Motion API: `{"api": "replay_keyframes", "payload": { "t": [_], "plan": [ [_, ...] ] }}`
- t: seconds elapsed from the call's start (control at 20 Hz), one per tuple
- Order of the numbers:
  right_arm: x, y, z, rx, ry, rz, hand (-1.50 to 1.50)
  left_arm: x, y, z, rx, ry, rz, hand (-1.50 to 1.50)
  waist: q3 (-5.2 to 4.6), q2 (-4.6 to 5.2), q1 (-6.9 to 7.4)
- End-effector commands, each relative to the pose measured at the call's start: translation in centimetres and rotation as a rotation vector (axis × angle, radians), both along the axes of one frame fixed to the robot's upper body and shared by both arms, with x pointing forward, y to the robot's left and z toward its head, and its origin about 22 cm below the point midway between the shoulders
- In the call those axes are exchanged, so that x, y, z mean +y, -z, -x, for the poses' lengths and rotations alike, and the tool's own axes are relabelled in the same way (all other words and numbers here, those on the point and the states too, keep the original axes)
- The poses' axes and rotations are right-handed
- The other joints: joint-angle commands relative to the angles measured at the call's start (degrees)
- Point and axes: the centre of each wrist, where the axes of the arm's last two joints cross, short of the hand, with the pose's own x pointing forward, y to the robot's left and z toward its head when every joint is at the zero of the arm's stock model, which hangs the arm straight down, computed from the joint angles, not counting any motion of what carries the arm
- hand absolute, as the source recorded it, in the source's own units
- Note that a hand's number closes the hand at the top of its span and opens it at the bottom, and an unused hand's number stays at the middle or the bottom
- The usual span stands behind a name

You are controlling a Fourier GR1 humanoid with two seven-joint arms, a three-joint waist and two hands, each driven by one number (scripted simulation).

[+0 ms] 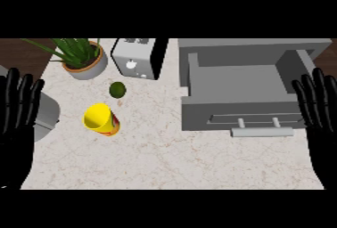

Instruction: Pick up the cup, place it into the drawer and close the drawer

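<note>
Head view: one yellow cup (100,119) stands right of the left hand (18,107), whose fingers are straight and spread; the right hand (320,104) likewise, beside the one open drawer (238,84). The cup probably handles light, stiff and smooth; grasp around its sides.

Both hands are just parked at the sides here; left hand (18,104) sits at the left edge, fingers straight and pointing up, holding nothing; right hand (318,103) mirrors it at the right edge, fingers straight up too, also holding nothing; both are black all over, forearms mostly out of view.
</note>
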Motion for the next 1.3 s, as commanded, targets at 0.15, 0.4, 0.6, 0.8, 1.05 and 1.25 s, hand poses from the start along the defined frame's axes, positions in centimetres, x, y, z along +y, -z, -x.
{"api": "replay_keyframes", "payload": {
  "t": [0.15,0.4,0.6,0.8,1.05,1.25],
  "plan": [
    [-0.5,-0.2,-0.8,-0.05,0.029,-0.053,-1.5,1.2,-1.3,-2.2,0.006,0.128,-0.041,-1.5,-2.01,1.13,0.51],
    [0.1,1.0,-0.6,0.144,-0.087,0.012,-1.5,4.0,2.5,-3.4,0.247,0.145,0.223,-1.5,-2.08,1.34,0.7],
    [0.6,1.0,-2.0,0.149,-0.108,0.003,-1.5,4.2,2.5,-6.6,0.273,0.153,0.246,-1.5,-2.01,1.2,0.47],
    [-0.7,1.1,-5.4,0.141,-0.078,0.005,-1.5,6.6,6.6,-7.0,0.299,0.093,0.218,-1.5,-2.02,1.27,0.78],
    [-1.8,2.7,-4.1,0.117,-0.085,0.041,-1.5,6.3,10.8,-6.7,0.37,0.06,0.206,-1.5,-2.01,1.22,0.49],
    [-1.5,-0.5,-6.0,0.107,-0.098,0.026,-1.5,7.9,13.4,-8.1,0.391,0.021,0.17,-1.5,-2.04,1.27,0.36]
  ]
}}
